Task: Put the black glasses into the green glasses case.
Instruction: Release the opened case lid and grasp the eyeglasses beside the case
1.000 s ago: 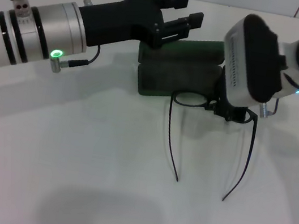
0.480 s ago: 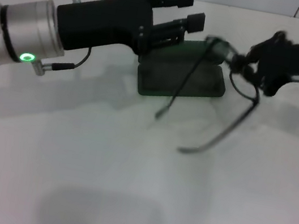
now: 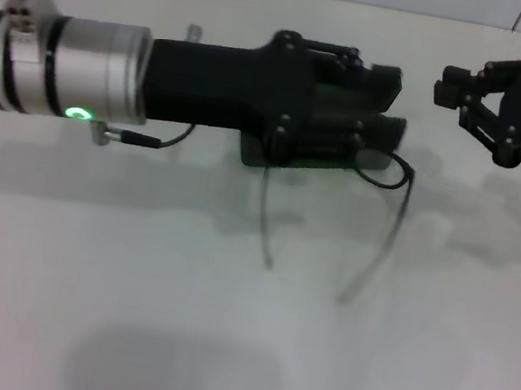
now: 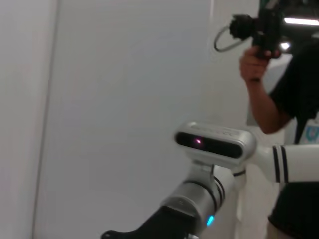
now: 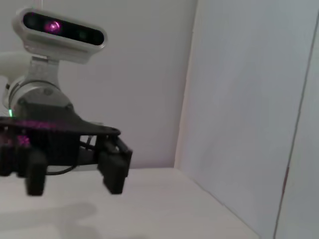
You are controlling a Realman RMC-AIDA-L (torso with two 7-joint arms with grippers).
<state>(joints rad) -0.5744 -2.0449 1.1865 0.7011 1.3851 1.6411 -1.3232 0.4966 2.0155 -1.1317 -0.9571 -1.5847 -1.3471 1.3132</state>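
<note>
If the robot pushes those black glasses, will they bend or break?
Probably bend a bit first. The black glasses have long, thin temple arms spread open on the table, so they look springy and light. They would likely slide or swivel rather than roll. The lenses, half hidden beside the left end effector over the green glasses case, may be fragile.

R claw [image 3: 455, 91] let go of the black glasses [image 3: 385, 168] and pulled back to the far right, now well apart from them; earlier it sat right over the frame, then it held them lifted and tilted. Glasses are down again, front against the green glasses case [image 3: 258, 153], arms out on the table [image 3: 218, 328]. L claw [image 3: 386, 101] moved right, now over the case, covering most of it.
</note>
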